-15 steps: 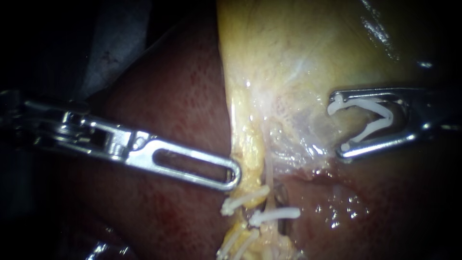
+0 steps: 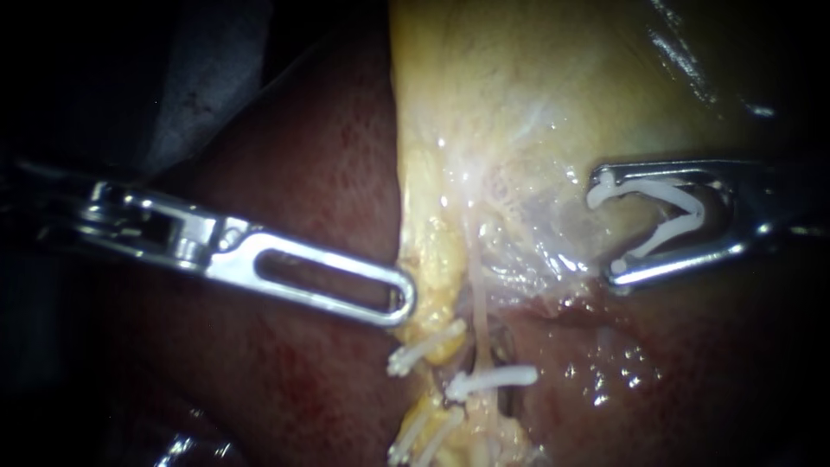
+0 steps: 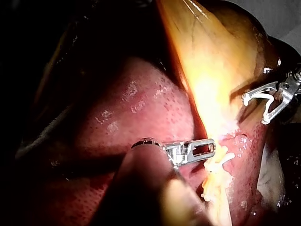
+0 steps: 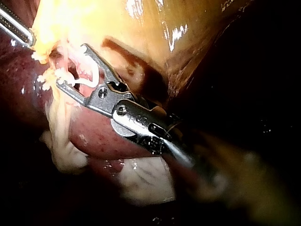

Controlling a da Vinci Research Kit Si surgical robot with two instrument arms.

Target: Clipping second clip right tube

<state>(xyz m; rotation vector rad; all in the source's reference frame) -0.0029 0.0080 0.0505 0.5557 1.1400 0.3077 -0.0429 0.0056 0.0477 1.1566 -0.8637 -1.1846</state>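
Right instrument [image 2: 609,223] is out at 3 o'clock. Its hand stands wide, mouth facing 9 o'clock, both jaws cradling an open clip [image 2: 670,233], white and V-shaped. It is loaded and not yet on anything, so I'd call this the approach: the clip is ready to go and nothing has been straddled.

The right tube [image 2: 478,316], as far as I can make out, is the pale strand running down from the centre toward 6 o'clock, over the liver [image 2: 294,173]. One set clip [image 2: 493,379] already lies across it low down. From the hand, the tube sits off toward 8 o'clock. It is near but clearly apart, with a patch of glistening membrane between them.

Left instrument [image 2: 402,298] comes in from 9 o'clock, its tip against the edge of the yellow tissue [image 2: 432,259] just beside the tubes. Whether it is actually pinching that edge I can't tell from here, as the tip merges with the fat.

For the next move, I'd say the right instrument has to travel down toward 8 o'clock and slide one jaw to either side of the pale strand. It should land on the bare stretch just above the set clip without touching it. Both tips need to show past the tube before it squeezes, or the clip may close only partway across. In the right wrist view the open clip points at the strands ahead of it, so the line looks about right.
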